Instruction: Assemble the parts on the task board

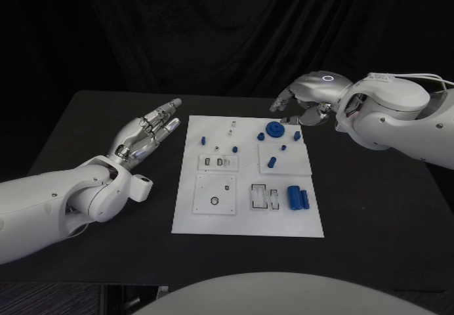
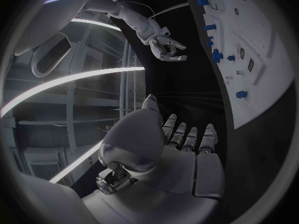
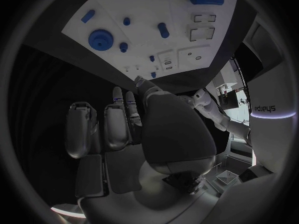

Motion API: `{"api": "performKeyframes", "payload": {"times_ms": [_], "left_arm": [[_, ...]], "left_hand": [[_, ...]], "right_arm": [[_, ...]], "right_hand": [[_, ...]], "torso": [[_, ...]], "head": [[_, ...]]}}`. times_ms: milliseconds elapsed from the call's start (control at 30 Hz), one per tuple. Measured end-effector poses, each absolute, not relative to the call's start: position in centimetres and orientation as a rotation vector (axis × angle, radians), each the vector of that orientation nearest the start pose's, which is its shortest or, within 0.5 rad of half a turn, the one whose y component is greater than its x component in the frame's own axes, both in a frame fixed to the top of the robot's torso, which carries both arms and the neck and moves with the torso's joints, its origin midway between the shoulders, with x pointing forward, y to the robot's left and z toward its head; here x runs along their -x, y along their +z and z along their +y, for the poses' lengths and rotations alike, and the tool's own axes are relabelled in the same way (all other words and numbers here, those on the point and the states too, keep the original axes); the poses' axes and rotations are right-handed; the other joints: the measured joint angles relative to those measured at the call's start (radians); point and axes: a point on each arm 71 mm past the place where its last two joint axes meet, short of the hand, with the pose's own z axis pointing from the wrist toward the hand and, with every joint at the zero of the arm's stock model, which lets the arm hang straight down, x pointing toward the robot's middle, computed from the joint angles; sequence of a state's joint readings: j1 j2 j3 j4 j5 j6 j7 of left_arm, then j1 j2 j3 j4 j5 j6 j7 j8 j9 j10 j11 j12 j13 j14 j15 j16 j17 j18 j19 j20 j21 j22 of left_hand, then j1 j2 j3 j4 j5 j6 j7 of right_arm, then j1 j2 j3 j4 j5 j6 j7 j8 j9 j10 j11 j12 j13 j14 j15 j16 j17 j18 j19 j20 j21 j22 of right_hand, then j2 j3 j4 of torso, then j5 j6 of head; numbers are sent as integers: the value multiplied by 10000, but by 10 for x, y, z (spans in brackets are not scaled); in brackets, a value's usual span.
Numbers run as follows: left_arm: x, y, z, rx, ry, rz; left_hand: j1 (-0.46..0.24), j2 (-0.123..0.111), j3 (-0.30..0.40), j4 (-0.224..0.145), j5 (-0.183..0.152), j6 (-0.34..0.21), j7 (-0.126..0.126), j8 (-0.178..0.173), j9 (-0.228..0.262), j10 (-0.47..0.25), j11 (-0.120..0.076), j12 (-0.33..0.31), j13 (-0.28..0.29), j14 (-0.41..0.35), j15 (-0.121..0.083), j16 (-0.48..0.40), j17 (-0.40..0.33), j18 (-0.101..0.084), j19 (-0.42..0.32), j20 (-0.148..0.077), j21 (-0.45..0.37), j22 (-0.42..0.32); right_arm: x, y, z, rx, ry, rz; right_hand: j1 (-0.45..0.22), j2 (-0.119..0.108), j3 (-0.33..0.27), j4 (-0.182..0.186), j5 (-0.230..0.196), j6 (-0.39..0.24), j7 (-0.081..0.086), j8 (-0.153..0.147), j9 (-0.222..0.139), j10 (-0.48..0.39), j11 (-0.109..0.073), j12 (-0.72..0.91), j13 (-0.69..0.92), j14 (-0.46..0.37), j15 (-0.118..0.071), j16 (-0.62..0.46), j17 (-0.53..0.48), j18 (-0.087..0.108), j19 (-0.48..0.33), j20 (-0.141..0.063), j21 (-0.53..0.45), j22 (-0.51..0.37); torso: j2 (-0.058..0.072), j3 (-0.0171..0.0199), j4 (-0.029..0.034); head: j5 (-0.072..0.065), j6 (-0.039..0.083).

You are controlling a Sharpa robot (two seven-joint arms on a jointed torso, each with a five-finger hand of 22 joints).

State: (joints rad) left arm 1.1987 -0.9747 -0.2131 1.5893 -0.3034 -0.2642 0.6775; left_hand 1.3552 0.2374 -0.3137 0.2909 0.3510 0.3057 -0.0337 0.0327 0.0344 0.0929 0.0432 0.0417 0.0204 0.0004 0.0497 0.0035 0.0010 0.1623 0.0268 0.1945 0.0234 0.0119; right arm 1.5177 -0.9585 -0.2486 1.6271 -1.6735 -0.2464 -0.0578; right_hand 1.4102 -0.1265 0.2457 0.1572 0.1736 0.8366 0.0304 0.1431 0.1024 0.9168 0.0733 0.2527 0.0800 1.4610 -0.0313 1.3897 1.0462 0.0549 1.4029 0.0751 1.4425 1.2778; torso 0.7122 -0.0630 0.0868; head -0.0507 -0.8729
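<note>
Both hands are off the task board [image 1: 248, 216] and we see nothing held. Left hand [image 1: 149, 136] hovers over the black table [image 1: 378, 216] just left of the board, fingers straight and close together. Right hand [image 1: 308, 104] sits at the board's far right corner, fingers loosely curled and apart, near the blue round part [image 1: 274, 129]. Small blue parts [image 1: 299, 197] lie scattered on the board.

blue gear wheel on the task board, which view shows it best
The right wrist view: the blue gear wheel is large and unobstructed there. The head view shows it small, beside the right robot hand; the left wrist view shows it tiny.
</note>
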Motion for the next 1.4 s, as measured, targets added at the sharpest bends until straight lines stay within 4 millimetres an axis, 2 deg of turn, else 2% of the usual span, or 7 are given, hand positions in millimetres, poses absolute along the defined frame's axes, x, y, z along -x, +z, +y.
{"api": "performKeyframes", "payload": {"times_ms": [133, 233, 433, 567, 767, 1033, 1400], "left_arm": [[-441, -209, 244, 6393, -15639, 14324], [-441, -208, 243, 6293, -15599, 14305], [-441, -206, 245, 6172, -15476, 14241], [-442, -206, 246, 6150, -15426, 14234], [-442, -205, 247, 6110, -15406, 14236], [-441, -205, 251, 6125, -15312, 14220], [-442, -206, 252, 6110, -15314, 14238]], "left_hand": [[44, 44, 0, 0, 0, 12, 12, 0, -1, 0, 1, 0, 0, 6, -40, 0, -2, 1, -88, -87, -47, -36], [44, 44, 0, 0, 0, 53, 53, 0, -1, 0, 1, 0, 0, -4, -144, 0, -2, 1, -211, -215, -122, -61], [44, 44, -1, 0, 17, 53, 53, 0, -2, -12, -12, 0, 0, -3, -215, 0, -1, -1, -228, -374, -161, -86], [84, 84, 27, 27, 41, 53, 53, 0, -2, -37, -36, 0, 0, -2, -215, 0, -1, 0, -227, -375, -161, -86], [84, 85, 55, 1, 125, 53, 53, 0, -3, -37, -37, 0, 0, -2, -214, 0, 1, 0, -230, -377, -161, -85], [189, 108, 55, 1, 242, 53, 53, 0, -4, -37, -36, 0, 0, -2, -212, 0, 3, 1, -262, -410, -161, -84], [293, 136, 130, 21, 465, 54, 124, -1, -4, -37, -37, -1, 0, -1, -212, 1, 5, 0, -262, -409, -161, -84]], "right_arm": [[-483, -109, -220, 5689, 4190, 15311], [-485, -111, -220, 5755, 4002, 15337], [-490, -115, -218, 5866, 3771, 15393], [-493, -118, -216, 5919, 3683, 15442], [-498, -125, -216, 5954, 3536, 15583], [-502, -133, -214, 5973, 3447, 15718], [-506, -138, -213, 6023, 3425, 15791]], "right_hand": [[-40, -9, -59, 59, 0, -94, -51, -126, 0, 0, 0, 0, 12, 0, 0, -22, -62, 0, 0, 0, -22, -5], [-107, 3, -97, 97, 0, -138, -8, -165, 0, 0, 0, 0, 12, 0, 0, -50, -103, 0, 0, 0, -59, -25], [-106, 3, -97, 97, 0, -191, 45, -205, 15, -1, 0, 0, 32, 0, 0, -50, -107, 1, 0, 0, -59, -25], [-106, 3, -97, 97, 0, -191, 45, -205, 21, -1, 0, 0, 32, 0, 0, -79, -123, 1, -1, 0, -59, -24], [-106, 3, -97, 97, 79, -132, 104, -205, 70, -4, 74, 0, 32, 0, 0, -109, -167, 0, -1, 0, -59, -31], [-34, 75, -55, 55, 244, -46, 190, -205, 119, 32, 110, 0, 45, -1, 0, -109, -170, 0, -1, 0, -99, -35], [-11, 98, 2, -2, 311, 63, 226, -204, 168, 145, 147, 0, 66, 27, 27, -147, -179, 0, 20, 21, -99, -24]], "torso": [[93, -43, 87], [164, -75, 134], [332, -142, 171], [399, -166, 185], [527, -201, 228], [659, -209, 270], [883, -182, 316]], "head": [[-98, 0], [-128, 0], [-183, 0], [-222, 0], [-397, 4], [-543, 5], [-564, 5]]}}
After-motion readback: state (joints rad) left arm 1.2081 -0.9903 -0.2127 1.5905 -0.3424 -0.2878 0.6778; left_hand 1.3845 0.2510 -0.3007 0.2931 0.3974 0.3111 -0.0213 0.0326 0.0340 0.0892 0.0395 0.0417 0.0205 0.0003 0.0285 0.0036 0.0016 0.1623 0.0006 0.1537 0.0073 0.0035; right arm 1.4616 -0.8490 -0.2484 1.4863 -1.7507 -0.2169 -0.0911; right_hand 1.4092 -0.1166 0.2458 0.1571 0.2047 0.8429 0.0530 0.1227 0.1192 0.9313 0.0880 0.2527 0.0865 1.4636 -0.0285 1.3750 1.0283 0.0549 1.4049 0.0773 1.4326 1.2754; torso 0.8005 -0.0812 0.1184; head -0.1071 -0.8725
